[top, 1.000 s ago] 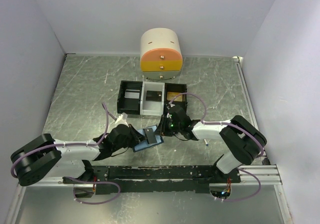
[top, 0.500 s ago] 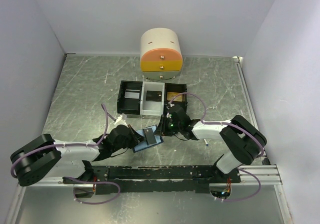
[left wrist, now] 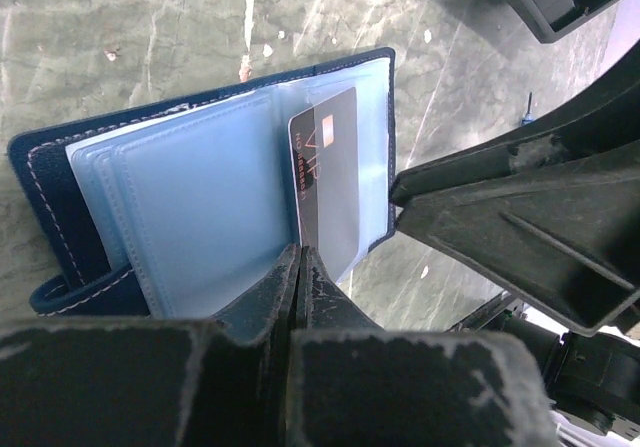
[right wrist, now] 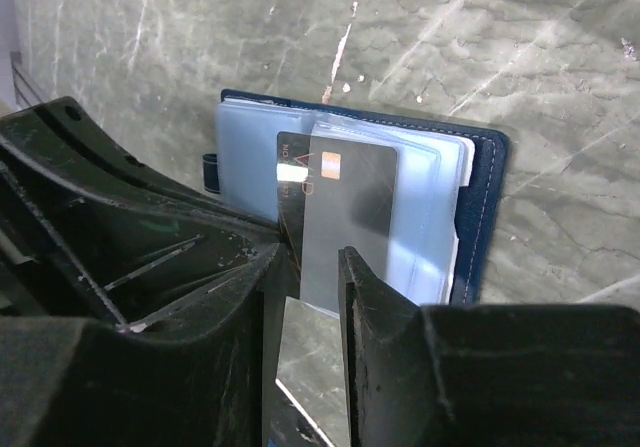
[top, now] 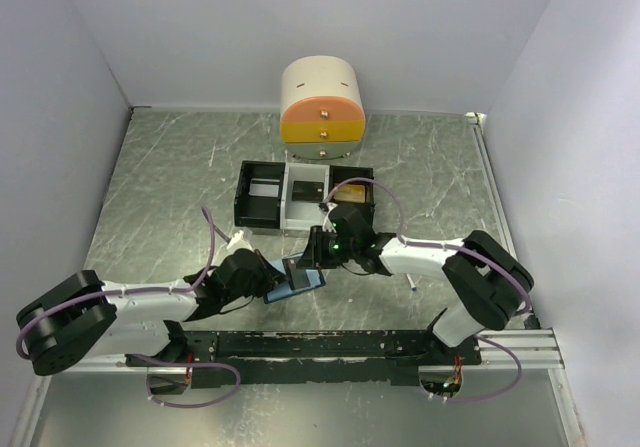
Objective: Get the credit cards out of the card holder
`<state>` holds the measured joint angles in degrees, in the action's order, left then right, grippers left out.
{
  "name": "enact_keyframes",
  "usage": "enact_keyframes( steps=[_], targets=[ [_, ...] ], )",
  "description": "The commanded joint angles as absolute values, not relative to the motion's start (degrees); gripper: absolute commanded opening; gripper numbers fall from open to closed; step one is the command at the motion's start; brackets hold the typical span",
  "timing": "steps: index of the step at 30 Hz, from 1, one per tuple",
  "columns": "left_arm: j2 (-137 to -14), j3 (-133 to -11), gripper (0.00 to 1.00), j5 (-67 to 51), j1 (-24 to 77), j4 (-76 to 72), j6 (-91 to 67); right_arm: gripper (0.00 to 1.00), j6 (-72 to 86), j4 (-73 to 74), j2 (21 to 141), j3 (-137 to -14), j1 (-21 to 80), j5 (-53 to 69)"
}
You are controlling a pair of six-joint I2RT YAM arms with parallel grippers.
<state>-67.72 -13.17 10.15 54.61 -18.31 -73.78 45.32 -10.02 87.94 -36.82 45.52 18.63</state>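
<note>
The card holder (top: pixel 298 275) lies open near the table's front middle, dark blue outside (right wrist: pixel 485 197) and light blue pockets inside (left wrist: pixel 200 197). A dark grey credit card (left wrist: pixel 328 187) sticks partly out of one pocket. My left gripper (left wrist: pixel 298 257) is shut, its tips at the edge of that card. From the other side my right gripper (right wrist: pixel 308 267) stands open, its fingers on either side of the card's (right wrist: pixel 345 202) free end without closing on it. In the top view the two grippers (top: pixel 280 277) (top: pixel 312 252) meet over the holder.
A black-and-white three-compartment tray (top: pixel 258 199) stands just behind the grippers, with a tan-gold card (top: pixel 348 193) in its right compartment. A round cream, orange and yellow drawer unit (top: pixel 322 112) stands at the back. A thin white syringe (top: pixel 411 285) lies to the right.
My left gripper has stayed shut at the card holder. My right gripper has moved left, up to the holder, and its jaws have widened slightly.
</note>
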Motion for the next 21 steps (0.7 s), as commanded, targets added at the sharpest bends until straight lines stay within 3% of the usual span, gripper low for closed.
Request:
enact_keyframes(
  steps=[1, 13, 21],
  targets=[
    [-68.46, -15.18, 0.07, 10.83, 55.08, -18.13, -72.35, 0.28, 45.55, -8.12, 90.99, -37.78, 46.04, 15.94],
    [-70.64, -13.45, 0.25, 9.49, 55.02, -26.10, -73.03, 0.28, 47.46, -9.15, 94.04, -34.08, 46.00, 15.03],
    [-74.13, -11.57, 0.23, 9.41, 55.02, -32.89, -76.35, 0.28, 48.59, -10.01, 94.11, -33.44, 45.97, 15.43]
  ],
)
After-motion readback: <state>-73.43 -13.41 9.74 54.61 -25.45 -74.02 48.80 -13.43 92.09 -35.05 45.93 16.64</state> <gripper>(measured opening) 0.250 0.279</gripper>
